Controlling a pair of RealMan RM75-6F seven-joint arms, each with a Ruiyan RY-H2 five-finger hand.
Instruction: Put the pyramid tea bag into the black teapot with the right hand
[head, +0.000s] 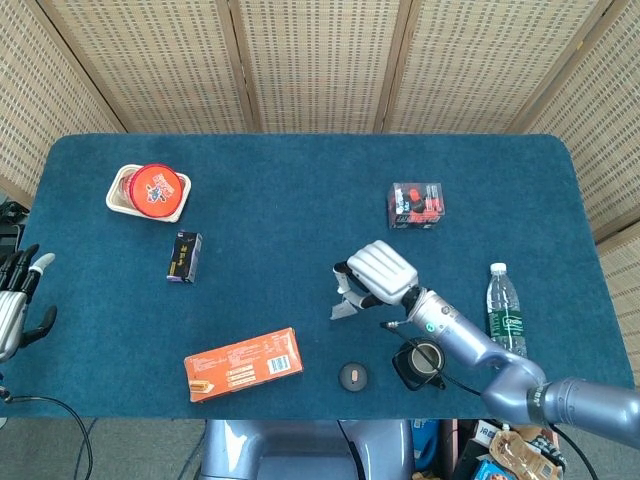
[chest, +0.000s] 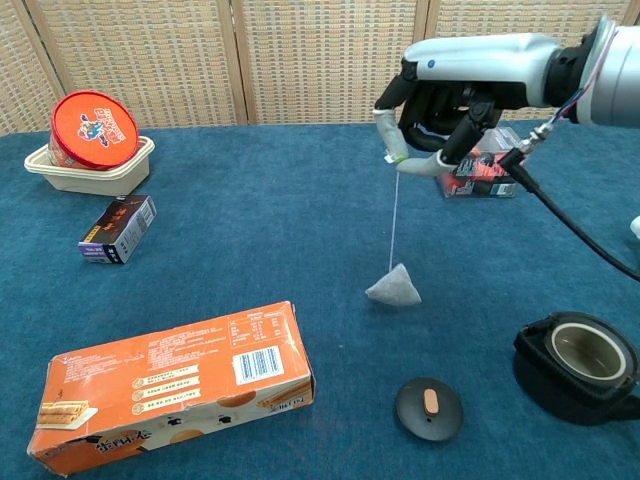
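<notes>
My right hand (chest: 450, 95) (head: 380, 272) is raised above the table and pinches the string tag of the pyramid tea bag (chest: 394, 286) (head: 343, 307). The bag dangles on its thin string well below the hand. The black teapot (chest: 578, 365) (head: 420, 364) stands open near the front right, to the right of the hanging bag. Its round black lid (chest: 429, 408) (head: 352, 376) lies flat on the cloth beside it. My left hand (head: 15, 300) stays at the far left edge with fingers apart, holding nothing.
An orange biscuit box (chest: 170, 385) lies at the front left. A small dark box (chest: 118, 228) and a red-lidded tub in a tray (chest: 92, 135) sit at the back left. A black-red box (chest: 480, 168) stands behind my right hand; a water bottle (head: 506, 315) is right.
</notes>
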